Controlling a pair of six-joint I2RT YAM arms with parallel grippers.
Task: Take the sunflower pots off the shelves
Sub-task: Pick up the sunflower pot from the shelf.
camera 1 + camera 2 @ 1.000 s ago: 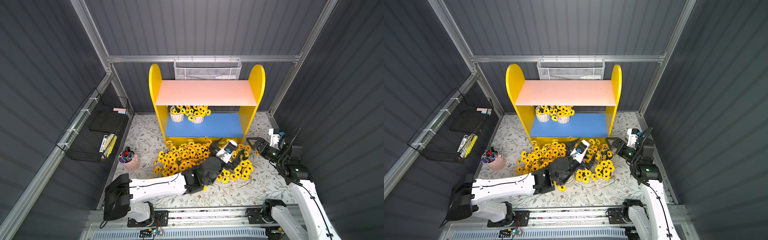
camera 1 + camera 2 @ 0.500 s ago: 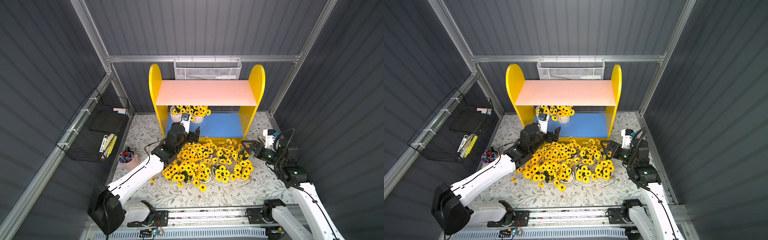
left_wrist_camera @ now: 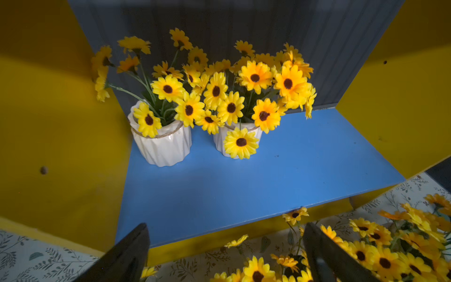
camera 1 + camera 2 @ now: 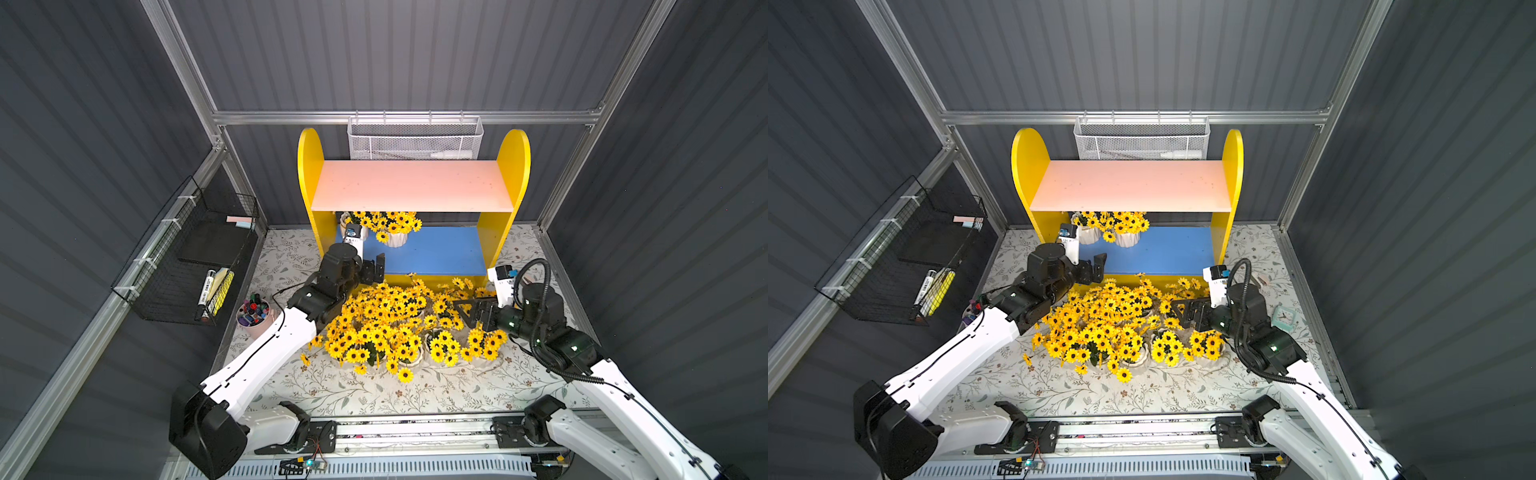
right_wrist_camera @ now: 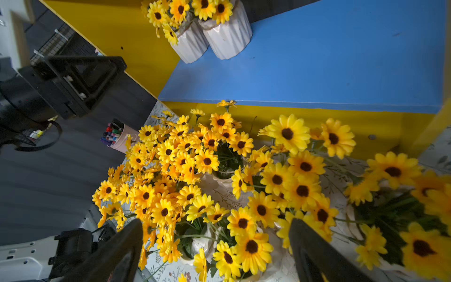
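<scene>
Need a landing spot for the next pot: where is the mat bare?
Bare: the front strip of the floral mat, between the clustered sunflower pots and the rail. Crowded: the mat's middle, right before the shelves.

Glossy glazed white ceramic on the sunflower pots (image 3: 162, 146), ribbed, with rough twine (image 3: 158, 133) round the rims; matt cloth-like petals (image 3: 216, 90). Smooth painted wood on the shelves (image 4: 411, 191), satin rather than shiny. Matt printed cloth over the tabletop (image 4: 374, 395). Thin black metal wire for the wire basket (image 4: 166, 266); white metal mesh for the mesh basket (image 4: 415, 143).
</scene>
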